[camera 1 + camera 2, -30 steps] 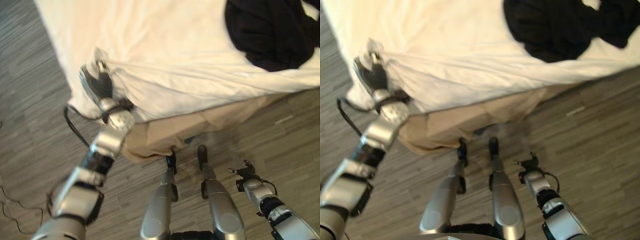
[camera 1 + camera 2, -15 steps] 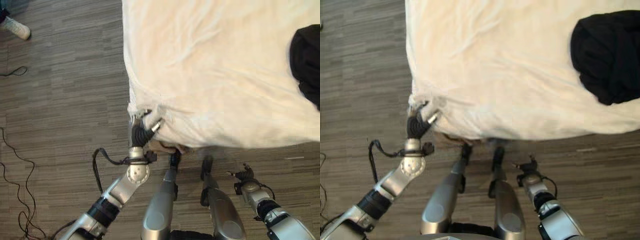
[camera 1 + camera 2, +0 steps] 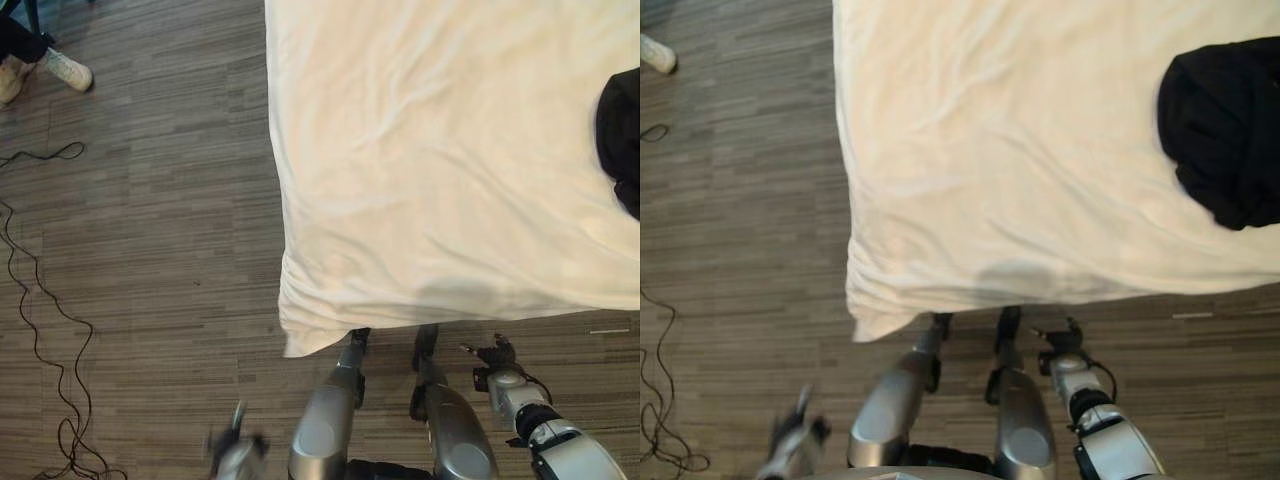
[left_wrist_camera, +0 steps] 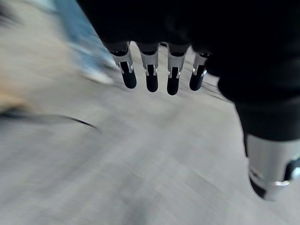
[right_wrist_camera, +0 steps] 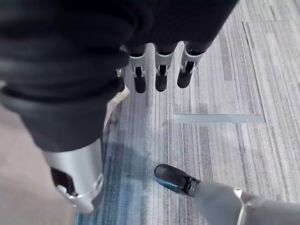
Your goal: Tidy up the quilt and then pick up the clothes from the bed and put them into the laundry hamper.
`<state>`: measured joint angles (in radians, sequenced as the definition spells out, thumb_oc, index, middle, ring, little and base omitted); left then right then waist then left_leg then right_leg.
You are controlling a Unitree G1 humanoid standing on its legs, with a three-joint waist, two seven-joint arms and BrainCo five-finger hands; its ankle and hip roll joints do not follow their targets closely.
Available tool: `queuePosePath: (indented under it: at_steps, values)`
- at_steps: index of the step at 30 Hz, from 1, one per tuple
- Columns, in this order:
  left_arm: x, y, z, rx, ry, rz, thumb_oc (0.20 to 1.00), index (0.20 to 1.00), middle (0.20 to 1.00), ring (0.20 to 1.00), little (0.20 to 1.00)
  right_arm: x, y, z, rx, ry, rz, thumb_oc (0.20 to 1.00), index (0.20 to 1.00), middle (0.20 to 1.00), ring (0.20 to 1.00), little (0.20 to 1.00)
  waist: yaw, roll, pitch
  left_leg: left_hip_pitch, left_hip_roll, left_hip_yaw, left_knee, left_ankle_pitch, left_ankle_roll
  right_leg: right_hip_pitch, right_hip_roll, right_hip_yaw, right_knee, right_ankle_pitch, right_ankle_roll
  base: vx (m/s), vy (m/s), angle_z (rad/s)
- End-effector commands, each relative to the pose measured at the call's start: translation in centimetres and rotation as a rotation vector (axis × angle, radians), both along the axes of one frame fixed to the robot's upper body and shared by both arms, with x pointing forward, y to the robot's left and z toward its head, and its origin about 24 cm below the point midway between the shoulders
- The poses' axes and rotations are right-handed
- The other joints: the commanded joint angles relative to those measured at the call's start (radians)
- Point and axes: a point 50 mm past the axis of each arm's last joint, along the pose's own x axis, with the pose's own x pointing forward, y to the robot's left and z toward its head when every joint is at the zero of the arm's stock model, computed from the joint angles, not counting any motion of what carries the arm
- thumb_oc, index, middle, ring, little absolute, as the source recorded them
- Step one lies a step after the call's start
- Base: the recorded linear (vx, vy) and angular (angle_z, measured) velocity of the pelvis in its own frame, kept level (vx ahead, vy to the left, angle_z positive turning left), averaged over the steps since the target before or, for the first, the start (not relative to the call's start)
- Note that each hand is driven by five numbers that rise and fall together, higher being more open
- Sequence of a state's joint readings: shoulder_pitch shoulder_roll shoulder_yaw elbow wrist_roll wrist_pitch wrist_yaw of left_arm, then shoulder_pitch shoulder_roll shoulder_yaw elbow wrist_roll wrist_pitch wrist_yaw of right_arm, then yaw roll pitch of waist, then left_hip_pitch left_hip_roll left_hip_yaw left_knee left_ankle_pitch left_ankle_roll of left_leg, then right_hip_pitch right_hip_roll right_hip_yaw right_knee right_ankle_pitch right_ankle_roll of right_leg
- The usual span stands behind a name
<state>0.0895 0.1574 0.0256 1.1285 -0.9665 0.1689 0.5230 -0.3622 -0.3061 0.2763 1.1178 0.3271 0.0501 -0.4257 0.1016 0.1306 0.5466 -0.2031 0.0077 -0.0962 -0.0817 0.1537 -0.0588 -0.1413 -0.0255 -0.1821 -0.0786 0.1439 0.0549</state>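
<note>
The black clothes [image 3: 1225, 130] are seen at upper right, nearer the empty, slack-fingered right hand [image 3: 1060, 345] (left hand [image 4: 159, 70] likewise empty).

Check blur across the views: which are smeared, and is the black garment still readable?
Left wrist view: floor heavily motion-smeared, though the left hand and its straight fingers stay crisp. Left eye view: that hand is a blurred streak at the bottom edge. Right wrist view: sharp, right hand and floor planks clear. Right eye view: quilt and black garment sharp, its folds lost in darkness.
</note>
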Motion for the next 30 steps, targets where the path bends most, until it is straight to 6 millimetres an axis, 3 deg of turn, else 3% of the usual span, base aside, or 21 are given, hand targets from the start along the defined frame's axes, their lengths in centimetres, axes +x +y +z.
queuePosePath:
  at_steps: [1, 4, 6, 7, 8, 10, 12, 14, 15, 16, 18, 19, 20, 21, 23, 26, 30]
  values:
    - [0.9, 0.2, 0.4, -0.039, 0.045, -0.157, 1.0, 1.0, 1.0, 1.0, 1.0, -2.6, -1.1, -1.3, -0.031, 0.089, -0.061, 1.0, 1.0, 1.0, 1.0, 1.0, 0.019, -0.025, -0.032, 0.03, -0.036, 0.03, 0.054, -0.146, 0.031, -0.046, -0.086, 0.103, 0.126, -0.13, 0.039, 0.05, 0.09, 0.02]
    - [0.7, 0.8, 0.4, 0.006, 0.093, -0.185, 1.0, 1.0, 1.0, 1.0, 1.0, -3.8, -1.6, -1.7, -0.017, 0.122, -0.198, 1.0, 1.0, 1.0, 1.0, 1.0, -0.012, -0.041, -0.046, 0.038, -0.026, 0.051, 0.065, -0.153, 0.031, -0.044, -0.082, 0.136, 0.131, -0.129, 0.039, 0.08, 0.1, -0.09]
    - [1.8, 1.2, 0.5, 0.049, 0.081, -0.234, 1.0, 1.0, 1.0, 1.0, 1.0, -4.9, -2.6, -1.6, 0.126, 0.041, -0.533, 1.0, 1.0, 1.0, 1.0, 1.0, -0.045, -0.068, -0.052, 0.049, -0.015, 0.073, 0.081, -0.166, 0.032, -0.036, -0.079, 0.165, 0.134, -0.128, 0.044, 0.08, 0.087, -0.19]
    - [2.2, 1.3, 0.6, 0.062, 0.075, -0.236, 1.0, 1.0, 1.0, 1.0, 1.0, -5.1, -2.8, -1.7, 0.155, 0.033, -0.562, 1.0, 1.0, 1.0, 1.0, 1.0, -0.052, -0.076, -0.054, 0.05, -0.013, 0.078, 0.084, -0.169, 0.033, -0.035, -0.078, 0.17, 0.134, -0.127, 0.046, 0.03, 0.006, -0.27]
    - [3.4, 1.8, 0.9, 0.098, 0.038, -0.308, 1.0, 1.0, 1.0, 1.0, 1.0, -5.7, -4.3, -1.2, 0.168, -0.07, -0.706, 0.2, 0.2, 0.2, 0.2, 0.2, -0.067, -0.1, -0.057, 0.052, -0.003, 0.09, 0.091, -0.176, 0.033, -0.032, -0.075, 0.18, 0.131, -0.119, 0.055, 0.0, -0.038, -0.37]
    - [4.6, 2.4, 1.3, 0.15, 0.019, -0.373, 1.0, 1.0, 1.0, 1.0, 1.0, -5.5, -5.9, 0.2, 0.108, -0.163, -0.753, 0.2, 0.2, 0.2, 0.2, 0.2, -0.073, -0.122, -0.057, 0.05, 0.006, 0.095, 0.097, -0.18, 0.033, -0.03, -0.072, 0.186, 0.125, -0.109, 0.065, -0.02, -0.059, -0.31]
    - [6.3, 3.9, 2.3, 0.244, -0.02, -0.451, 1.0, 1.0, 1.0, 1.0, 1.0, -3.1, -9.2, 5.6, -0.042, -0.409, -0.794, 0.2, 0.2, 0.2, 0.2, 0.2, -0.084, -0.174, -0.049, 0.045, 0.025, 0.101, 0.107, -0.189, 0.03, -0.028, -0.065, 0.191, 0.113, -0.087, 0.079, -0.08, -0.093, -0.27]
    - [6.8, 4.5, 2.7, 0.268, -0.032, -0.46, 1.0, 1.0, 1.0, 1.0, 1.0, -2.0, -10.1, 8.8, -0.104, -0.533, -0.789, 0.2, 0.2, 0.2, 0.2, 0.2, -0.091, -0.197, -0.048, 0.043, 0.031, 0.103, 0.106, -0.192, 0.029, -0.031, -0.059, 0.194, 0.106, -0.078, 0.084, -0.1, -0.038, -0.28]
    - [7.0, 5.1, 3.0, 0.285, -0.042, -0.444, 1.0, 1.0, 1.0, 1.0, 1.0, -0.9, -11.0, 13.4, -0.184, -0.71, -0.744, 0.2, 0.2, 0.2, 0.2, 0.2, -0.1, -0.223, -0.048, 0.043, 0.038, 0.106, 0.1, -0.195, 0.03, -0.033, -0.053, 0.202, 0.096, -0.068, 0.091, -0.12, 0.02, -0.14]
    - [7.1, 5.3, 3.1, 0.287, -0.049, -0.438, 1.0, 1.0, 1.0, 1.0, 1.0, -0.3, -11.0, 16.0, -0.21, -0.815, -0.692, 0.2, 0.2, 0.2, 0.2, 0.2, -0.105, -0.235, -0.05, 0.04, 0.039, 0.108, 0.097, -0.195, 0.03, -0.037, -0.052, 0.204, 0.09, -0.063, 0.095, -0.14, 0.063, -0.08]
    - [7.0, 5.0, 2.9, 0.286, -0.061, -0.414, 1.0, 1.0, 1.0, 1.0, 1.0, 0.9, -8.3, 23.8, -0.264, -1.107, -0.423, 0.2, 0.2, 0.2, 0.2, 0.2, -0.12, -0.259, -0.056, 0.042, 0.042, 0.117, 0.092, -0.205, 0.032, -0.044, -0.054, 0.211, 0.079, -0.057, 0.107, -0.1, 0.122, -0.11]
    - [7.1, 4.9, 2.9, 0.284, -0.063, -0.41, 1.0, 1.0, 1.0, 1.0, 1.0, 1.0, -7.9, 24.7, -0.268, -1.148, -0.371, 0.2, 0.2, 0.2, 0.2, 0.2, -0.122, -0.263, -0.059, 0.038, 0.041, 0.117, 0.09, -0.202, 0.032, -0.049, -0.055, 0.212, 0.077, -0.054, 0.108, -0.07, 0.111, -0.18]
    - [7.3, 4.8, 2.8, 0.283, -0.067, -0.405, 1.0, 1.0, 1.0, 1.0, 1.0, 1.3, -6.5, 27.3, -0.268, -1.229, -0.258, 0.2, 0.2, 0.2, 0.2, 0.2, -0.121, -0.27, -0.061, 0.033, 0.041, 0.118, 0.095, -0.205, 0.032, -0.053, -0.057, 0.214, 0.076, -0.054, 0.112, -0.07, 0.062, -0.1]
    - [7.7, 4.6, 2.8, 0.296, -0.072, -0.409, 1.0, 1.0, 1.0, 1.0, 1.0, 2.0, -3.8, 31.0, -0.268, -1.333, -0.046, 0.2, 0.2, 0.2, 0.2, 0.2, -0.112, -0.285, -0.06, 0.022, 0.04, 0.117, 0.111, -0.218, 0.033, -0.059, -0.059, 0.214, 0.079, -0.058, 0.115, -0.07, 0.046, -0.03]
    - [8.0, 4.5, 2.9, 0.306, -0.077, -0.419, 1.0, 1.0, 1.0, 1.0, 1.0, 2.4, -2.3, 32.8, -0.258, -1.385, 0.066, 0.2, 0.2, 0.2, 0.2, 0.2, -0.102, -0.295, -0.062, 0.009, 0.037, 0.115, 0.117, -0.214, 0.033, -0.066, -0.063, 0.211, 0.077, -0.054, 0.116, -0.05, 0.001, 0.01]
    - [9.0, 4.1, 3.1, 0.328, -0.099, -0.477, 1.0, 1.0, 1.0, 1.0, 1.0, 4.1, 1.5, 36.2, -0.264, -1.479, 0.306, 0.2, 0.2, 0.2, 0.2, 0.2, -0.064, -0.307, -0.045, -0.019, 0.029, 0.102, 0.146, -0.222, 0.034, -0.073, -0.075, 0.191, 0.076, -0.051, 0.118, -0.03, -0.029, 0.1]
    - [9.5, 3.9, 3.2, 0.333, -0.116, -0.557, 1.0, 1.0, 1.0, 1.0, 1.0, 6.2, 3.9, 38.7, -0.244, -1.533, 0.384, 0.2, 0.2, 0.2, 0.2, 0.2, -0.016, -0.296, -0.027, -0.057, 0.014, 0.086, 0.164, -0.227, 0.037, -0.087, -0.087, 0.161, 0.071, -0.048, 0.116, -0.04, -0.043, 0.23]
